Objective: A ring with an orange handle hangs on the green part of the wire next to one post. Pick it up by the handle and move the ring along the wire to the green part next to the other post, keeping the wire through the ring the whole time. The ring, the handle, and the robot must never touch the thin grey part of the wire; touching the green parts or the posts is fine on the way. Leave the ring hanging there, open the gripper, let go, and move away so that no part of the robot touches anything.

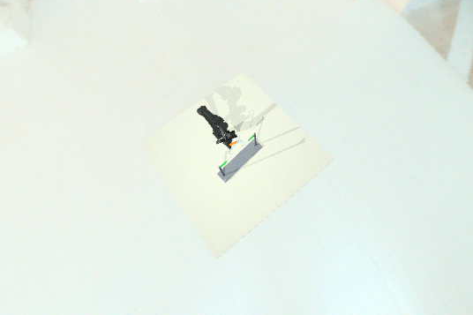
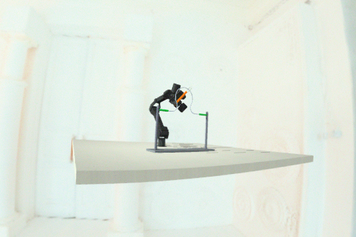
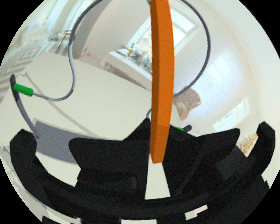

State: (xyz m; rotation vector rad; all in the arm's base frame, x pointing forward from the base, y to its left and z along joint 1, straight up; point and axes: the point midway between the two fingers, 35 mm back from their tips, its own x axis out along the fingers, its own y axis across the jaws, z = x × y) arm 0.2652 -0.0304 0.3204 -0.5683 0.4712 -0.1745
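Note:
The orange handle (image 1: 233,143) (image 2: 182,96) (image 3: 162,75) leans up to the right in the exterior view. My gripper (image 2: 178,100) (image 3: 151,121) is shut on its lower end. The ring is faint at the handle's upper end, by the upper right of the wire's arch in the exterior view; it is outside the wrist view's top edge. Whether it touches the grey wire (image 2: 192,99) (image 3: 209,45) cannot be told. One green part (image 1: 223,164) (image 2: 164,110) and the other green part (image 1: 251,138) (image 2: 202,114) are both away from the ring.
Two dark posts stand on a grey base (image 1: 240,161) (image 2: 186,150) (image 3: 56,142): one post (image 2: 157,129) on the left and one post (image 2: 206,131) on the right in the exterior view. The wire rises in a tall arch between them. The base rests on a pale table (image 1: 265,190) (image 2: 133,172).

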